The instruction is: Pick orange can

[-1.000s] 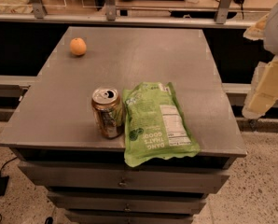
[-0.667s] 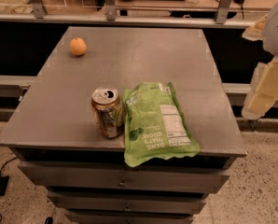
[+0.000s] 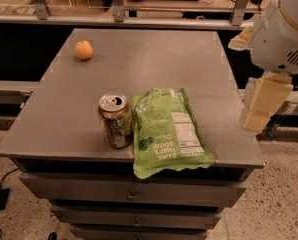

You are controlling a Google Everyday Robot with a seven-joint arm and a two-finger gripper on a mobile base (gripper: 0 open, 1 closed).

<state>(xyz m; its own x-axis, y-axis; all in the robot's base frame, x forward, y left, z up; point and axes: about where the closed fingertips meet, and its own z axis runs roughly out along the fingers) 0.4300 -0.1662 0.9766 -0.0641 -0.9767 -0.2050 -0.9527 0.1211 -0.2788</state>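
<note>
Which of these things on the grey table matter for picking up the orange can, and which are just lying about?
Part of the job:
orange can, upright near the front edge of the table
gripper, off the table's right side, apart from the can

Just lying about:
green bag, flat beside the can
orange fruit, far left corner

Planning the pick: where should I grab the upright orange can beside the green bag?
Probably grip the orange can across its round sides, mid-height, from its open left; the green bag crowds its right. The gripper is beyond the table on the right.
</note>
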